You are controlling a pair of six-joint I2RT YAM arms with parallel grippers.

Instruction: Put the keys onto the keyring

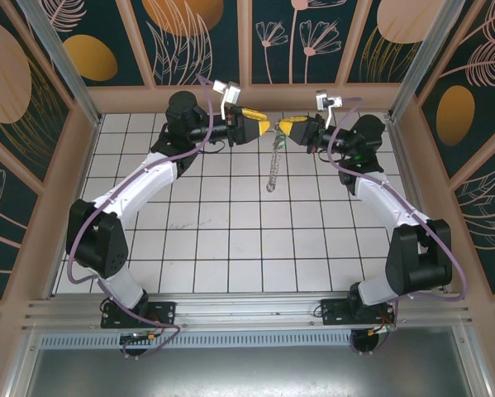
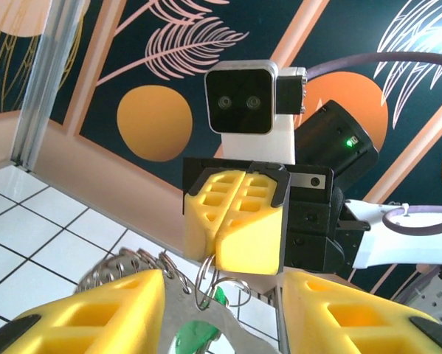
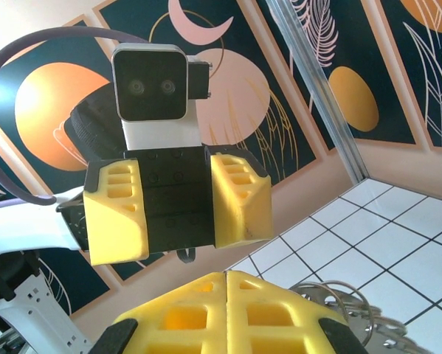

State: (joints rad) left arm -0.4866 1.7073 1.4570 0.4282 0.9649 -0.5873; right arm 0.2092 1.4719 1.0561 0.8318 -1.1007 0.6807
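Right jaws clamped on bumpy grey metal keyring (image 1: 273,169), green-headed key (image 2: 195,341) near; left jaws parted, empty

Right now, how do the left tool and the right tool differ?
Opening: the left tool has its fingers standing apart, while the right tool has its fingers pressed together.
Load: the right tool seems to pinch the keyring, which hangs below it, while the left tool clamps nothing.
Shared: both have yellow fingers, are raised above the tiled table, and face each other tip to tip.
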